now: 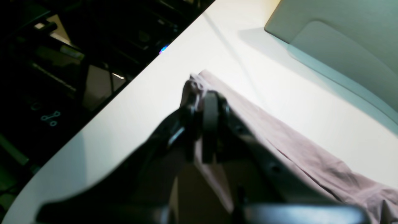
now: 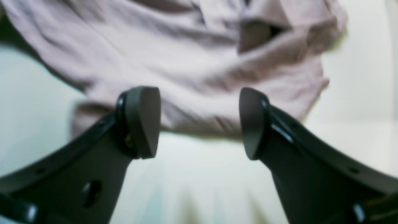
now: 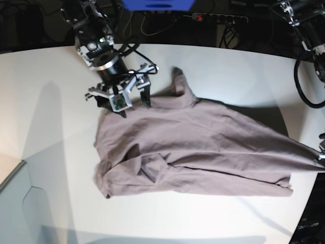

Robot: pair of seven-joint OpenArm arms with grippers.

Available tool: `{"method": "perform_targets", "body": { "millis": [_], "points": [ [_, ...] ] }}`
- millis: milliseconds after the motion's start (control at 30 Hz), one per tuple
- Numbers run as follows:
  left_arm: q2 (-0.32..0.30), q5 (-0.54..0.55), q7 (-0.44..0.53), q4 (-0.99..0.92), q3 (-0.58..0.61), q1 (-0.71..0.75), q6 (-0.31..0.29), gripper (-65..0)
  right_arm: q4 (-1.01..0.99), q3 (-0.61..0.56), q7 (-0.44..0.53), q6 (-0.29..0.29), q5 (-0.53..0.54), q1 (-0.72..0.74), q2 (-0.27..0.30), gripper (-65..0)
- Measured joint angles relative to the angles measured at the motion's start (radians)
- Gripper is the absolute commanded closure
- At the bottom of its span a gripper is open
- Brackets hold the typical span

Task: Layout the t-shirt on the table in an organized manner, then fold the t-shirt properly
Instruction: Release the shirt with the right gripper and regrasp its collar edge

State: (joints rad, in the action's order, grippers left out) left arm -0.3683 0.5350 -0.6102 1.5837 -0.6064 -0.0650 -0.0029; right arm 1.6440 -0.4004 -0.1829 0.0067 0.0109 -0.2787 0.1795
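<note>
The mauve-brown t-shirt (image 3: 203, 147) lies spread and wrinkled on the white table (image 3: 51, 101), with one sleeve folded over at its left. My right gripper (image 3: 135, 105) hovers open at the shirt's upper left edge. In the right wrist view its fingers (image 2: 143, 121) stand wide apart with nothing between them, and the t-shirt (image 2: 186, 62) lies just beyond. My left gripper (image 3: 321, 158) is at the table's right edge, shut on a corner of the shirt that is pulled out to a point. The left wrist view shows that gripper (image 1: 206, 104) pinching the fabric (image 1: 295, 146).
A pale grey panel (image 3: 20, 203) stands at the table's near left corner and also shows in the left wrist view (image 1: 342, 46). Cables and a power strip (image 3: 218, 18) lie behind the far edge. The table's edge (image 1: 130, 82) drops to a dark floor.
</note>
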Motion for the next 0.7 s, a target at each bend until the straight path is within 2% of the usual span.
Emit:
{"method": "perform_targets", "body": {
  "millis": [267,633,700],
  "points": [
    [0.001,0.011,0.006,0.0,-0.001,-0.04,-0.001,-0.1,-0.205,0.023,0.0,0.003,0.003,0.044,-0.067,-40.4],
    [0.019,0.007,-0.002,-0.006,-0.003,0.009,0.0,-0.1,-0.373,0.015,0.006,0.003,0.004,0.205,-0.106,-40.2],
    [0.018,0.008,0.001,-0.006,-0.005,0.019,0.0,-0.1,-0.426,0.013,0.006,0.003,0.004,0.238,-0.105,-38.6]
  ]
}}
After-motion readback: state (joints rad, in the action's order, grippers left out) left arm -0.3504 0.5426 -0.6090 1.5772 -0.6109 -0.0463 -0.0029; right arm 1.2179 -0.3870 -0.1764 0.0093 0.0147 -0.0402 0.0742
